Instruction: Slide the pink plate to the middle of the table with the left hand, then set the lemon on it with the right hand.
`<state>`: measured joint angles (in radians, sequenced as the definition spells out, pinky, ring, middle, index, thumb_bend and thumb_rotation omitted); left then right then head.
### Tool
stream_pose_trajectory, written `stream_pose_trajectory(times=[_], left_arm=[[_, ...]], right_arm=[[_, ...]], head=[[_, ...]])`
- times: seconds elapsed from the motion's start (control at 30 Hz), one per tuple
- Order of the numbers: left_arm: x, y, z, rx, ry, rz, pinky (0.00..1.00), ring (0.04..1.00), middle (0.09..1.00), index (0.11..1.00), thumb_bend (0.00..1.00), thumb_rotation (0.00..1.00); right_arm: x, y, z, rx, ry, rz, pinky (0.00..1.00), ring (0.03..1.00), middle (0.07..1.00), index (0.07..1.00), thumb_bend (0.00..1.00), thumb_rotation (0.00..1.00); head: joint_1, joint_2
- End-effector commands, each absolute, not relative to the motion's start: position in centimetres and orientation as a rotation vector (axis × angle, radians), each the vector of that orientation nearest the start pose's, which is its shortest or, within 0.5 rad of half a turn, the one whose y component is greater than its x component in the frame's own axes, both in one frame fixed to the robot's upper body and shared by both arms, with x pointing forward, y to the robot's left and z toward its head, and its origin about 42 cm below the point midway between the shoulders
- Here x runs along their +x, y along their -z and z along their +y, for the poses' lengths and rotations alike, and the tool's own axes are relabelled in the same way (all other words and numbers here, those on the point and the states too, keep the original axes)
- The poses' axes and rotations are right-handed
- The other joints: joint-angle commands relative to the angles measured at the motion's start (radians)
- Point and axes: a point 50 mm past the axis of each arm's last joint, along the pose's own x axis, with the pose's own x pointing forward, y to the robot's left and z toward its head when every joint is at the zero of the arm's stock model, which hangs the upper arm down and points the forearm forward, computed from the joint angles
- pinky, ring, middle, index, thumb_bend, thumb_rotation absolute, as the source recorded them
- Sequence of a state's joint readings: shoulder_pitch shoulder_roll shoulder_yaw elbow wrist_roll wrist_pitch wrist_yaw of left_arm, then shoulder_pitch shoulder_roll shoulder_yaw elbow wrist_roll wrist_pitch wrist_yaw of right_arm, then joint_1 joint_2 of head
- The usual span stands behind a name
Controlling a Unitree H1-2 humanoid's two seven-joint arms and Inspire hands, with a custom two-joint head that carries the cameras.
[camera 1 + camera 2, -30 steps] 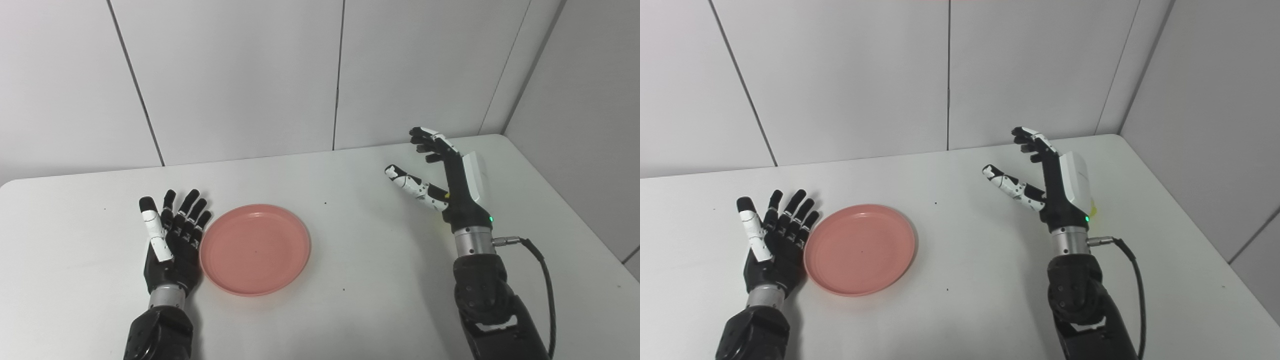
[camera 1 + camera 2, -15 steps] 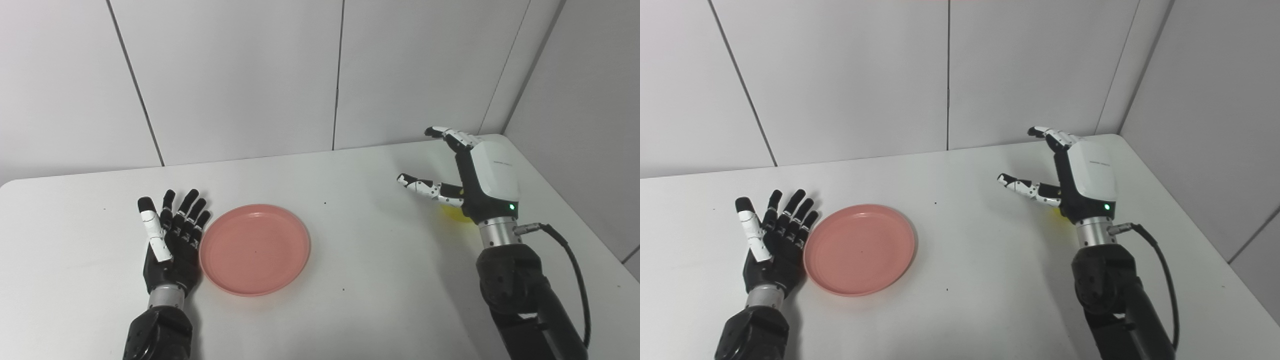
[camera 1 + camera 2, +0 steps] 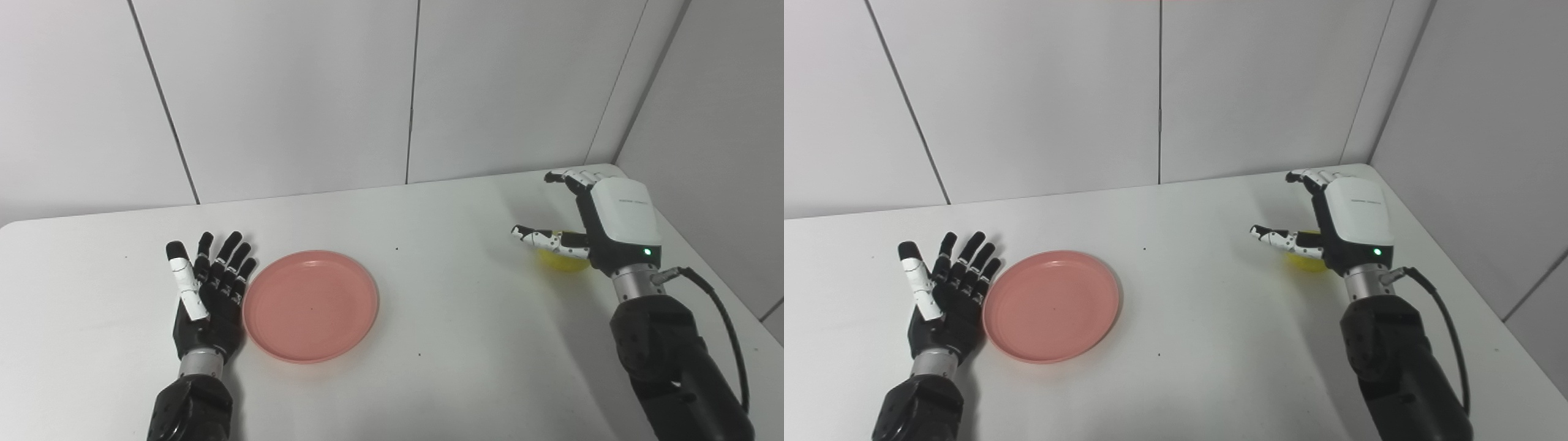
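The pink plate [image 3: 311, 304] lies flat on the white table [image 3: 453, 343], left of the table's middle. My left hand [image 3: 208, 288] rests open, palm up, right beside the plate's left rim, its fingers spread. A yellow lemon [image 3: 562, 260] sits near the table's right side. My right hand [image 3: 603, 226] hovers over it, open, with the thumb reaching left in front of the lemon and the fingers curved above it. The thumb hides part of the lemon [image 3: 1304, 260].
Grey wall panels stand behind the table and along its right side. The table's right edge [image 3: 704, 269] runs close to my right arm. A black cable [image 3: 723, 318] loops off the right wrist.
My right hand has swung to the right and lowered, turning palm down over the lemon, which now shows beneath it. The left hand and the plate have stayed put.
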<state>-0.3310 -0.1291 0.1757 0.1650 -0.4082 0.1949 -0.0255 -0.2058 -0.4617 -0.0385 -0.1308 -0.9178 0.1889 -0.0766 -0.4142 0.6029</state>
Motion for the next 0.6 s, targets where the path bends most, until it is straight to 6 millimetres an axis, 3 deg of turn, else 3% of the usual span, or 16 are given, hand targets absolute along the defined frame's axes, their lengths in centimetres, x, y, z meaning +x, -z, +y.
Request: stream_pose_trajectory(times=[0.0,0.27,0.57], left_arm=[[38.6,-14.0,17.1,-0.569,0.058,0.059,0.91,0.892,0.875,1.000,0.94,0.89],[38.7,-14.1,16.9,-0.565,0.056,0.058,0.90,0.882,0.862,1.000,0.94,0.89],[38.8,-14.0,16.9,-0.568,0.053,0.055,0.90,0.883,0.867,1.000,0.93,0.89]], right_arm=[[34.3,-24.7,-36.3,-1.358,0.411,-0.237,0.73,0.716,0.720,0.689,0.81,0.71],[35.2,-24.0,-37.7,-1.351,0.413,-0.135,0.72,0.737,0.734,0.694,0.81,0.69],[36.5,-23.4,-38.5,-1.341,0.402,-0.105,0.62,0.674,0.691,0.679,0.83,0.69]], head=[[0.001,0.000],[0.003,-0.002],[0.010,-0.003]])
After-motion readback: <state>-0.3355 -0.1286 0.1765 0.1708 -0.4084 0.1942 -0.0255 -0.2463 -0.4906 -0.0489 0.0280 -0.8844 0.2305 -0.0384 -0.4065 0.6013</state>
